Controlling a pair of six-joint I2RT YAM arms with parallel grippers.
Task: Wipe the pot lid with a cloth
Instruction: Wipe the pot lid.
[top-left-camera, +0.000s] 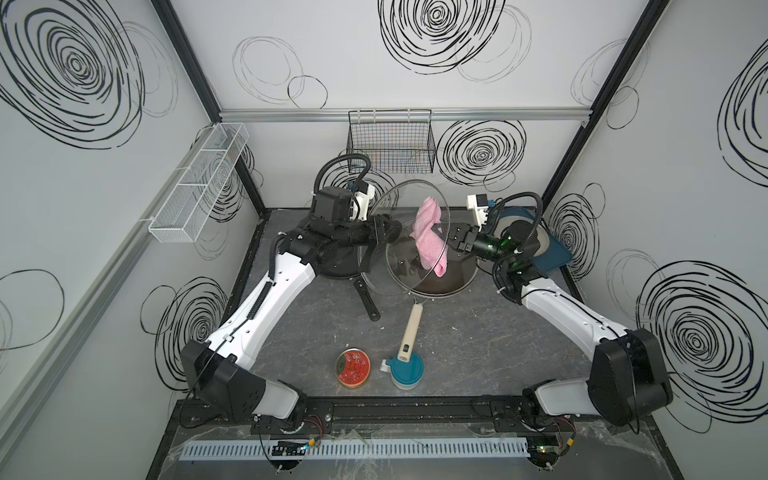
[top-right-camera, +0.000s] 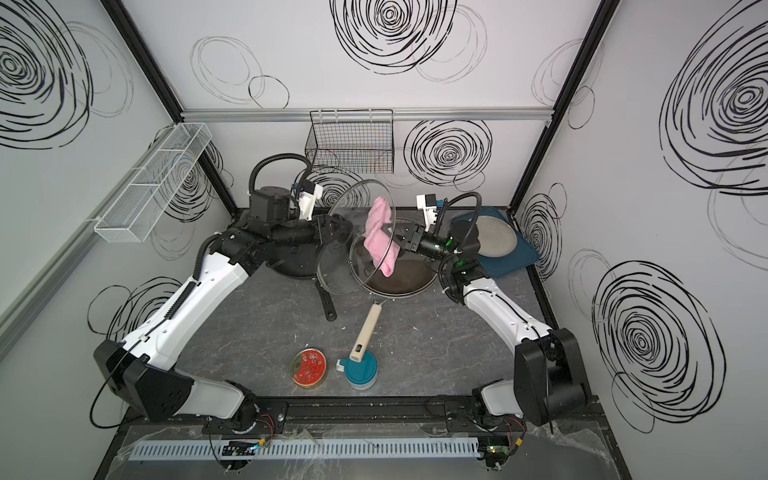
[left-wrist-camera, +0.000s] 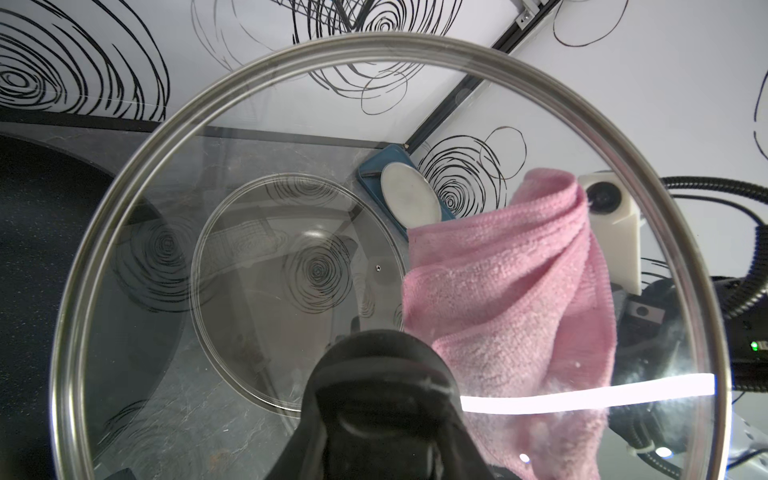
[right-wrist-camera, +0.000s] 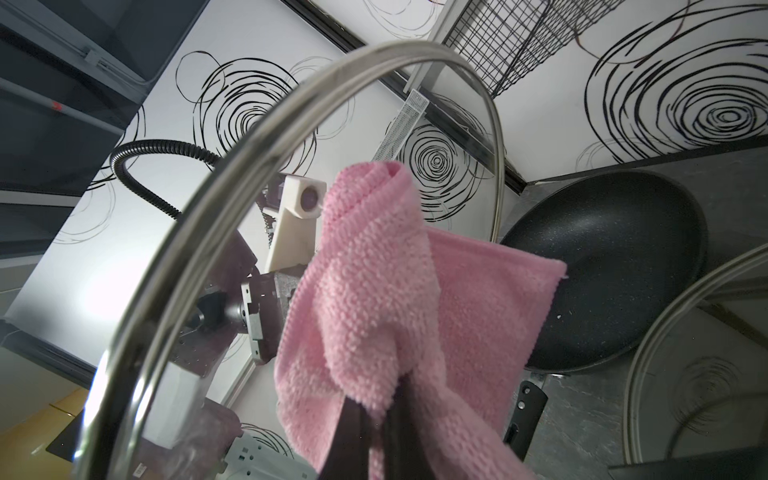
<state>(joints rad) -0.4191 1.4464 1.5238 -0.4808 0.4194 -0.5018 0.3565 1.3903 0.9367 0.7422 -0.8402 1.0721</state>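
Observation:
The pot lid (top-left-camera: 392, 266) is a big glass disc with a steel rim, held up on edge above the pans in both top views (top-right-camera: 343, 262). My left gripper (top-left-camera: 388, 232) is shut on the lid's black knob (left-wrist-camera: 382, 374). The pink cloth (top-left-camera: 428, 237) hangs bunched against the lid's other face and shows through the glass in the left wrist view (left-wrist-camera: 519, 291). My right gripper (top-left-camera: 444, 239) is shut on the cloth (right-wrist-camera: 374, 291), its dark fingers (right-wrist-camera: 353, 432) buried in the folds. The lid's rim (right-wrist-camera: 232, 174) arcs over the cloth.
Under the lid stands a brown pan (top-left-camera: 440, 284) with a beige handle (top-left-camera: 411, 328) and a second glass lid on it. A black frying pan (top-left-camera: 336, 266) lies under my left arm. A red tin (top-left-camera: 353, 368) and a teal-capped jar (top-left-camera: 405, 370) stand near the front. A blue tray (top-left-camera: 548, 257) sits back right.

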